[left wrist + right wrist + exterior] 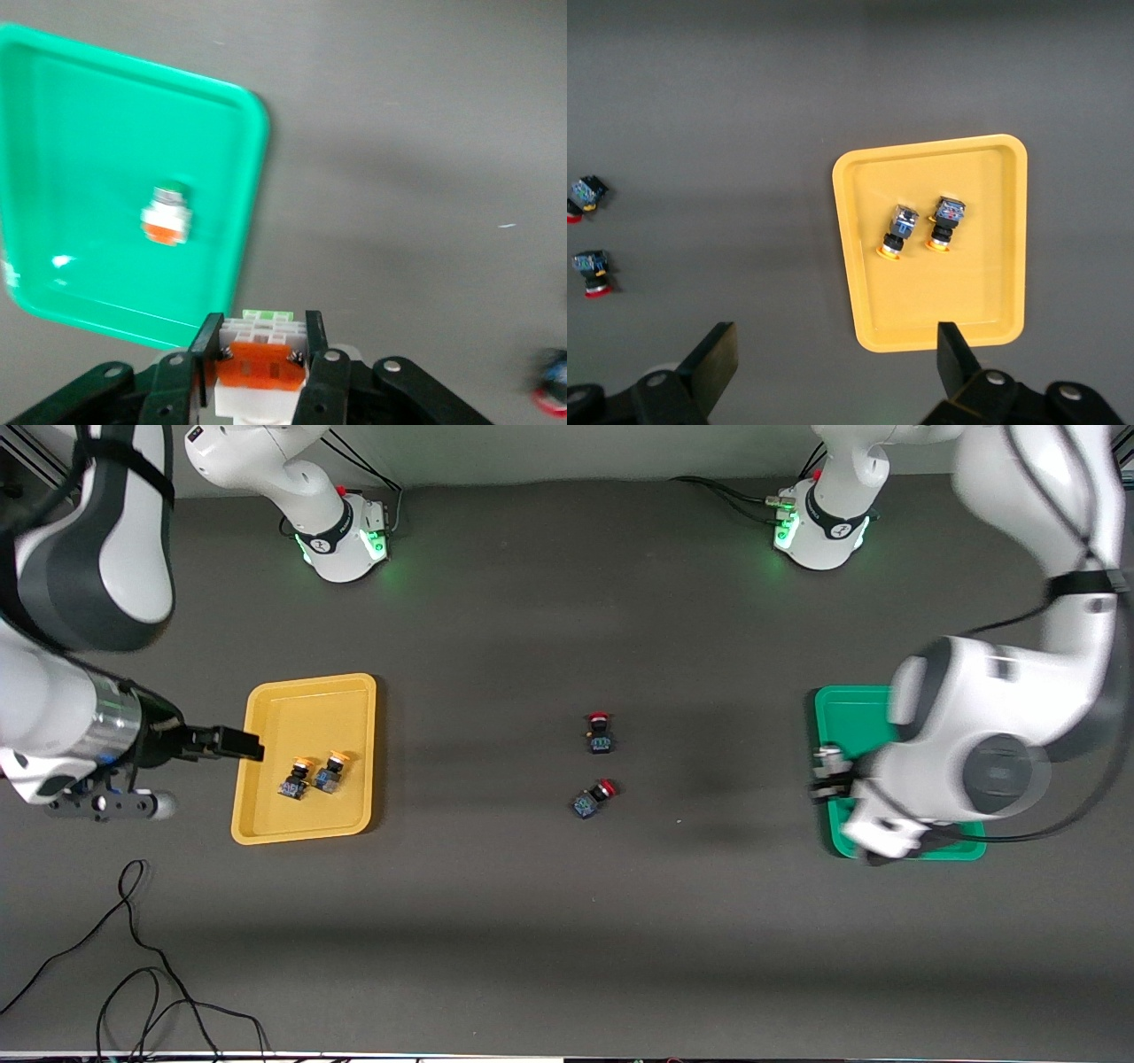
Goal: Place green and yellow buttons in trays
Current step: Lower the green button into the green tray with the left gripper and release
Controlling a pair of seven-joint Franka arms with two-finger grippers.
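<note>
Two red-capped switches (594,771) mid-table, both yellow buttons (312,774) in yellow tray (266,717), right gripper (837,359) spread wide beside it, left gripper (259,352) pinching green button (261,359) over green tray's (248,159) edge, another green button (166,215) inside.

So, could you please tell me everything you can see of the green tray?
The green tray is a shallow rectangular tray with rounded corners and a raised rim, and it looks like glossy plastic. It lies flat on the dark table at the left arm's end, largely hidden under that arm from the front. One green-tipped white-and-orange button lies inside it. The left gripper, shut on a second such button, hangs by the tray's edge.
</note>
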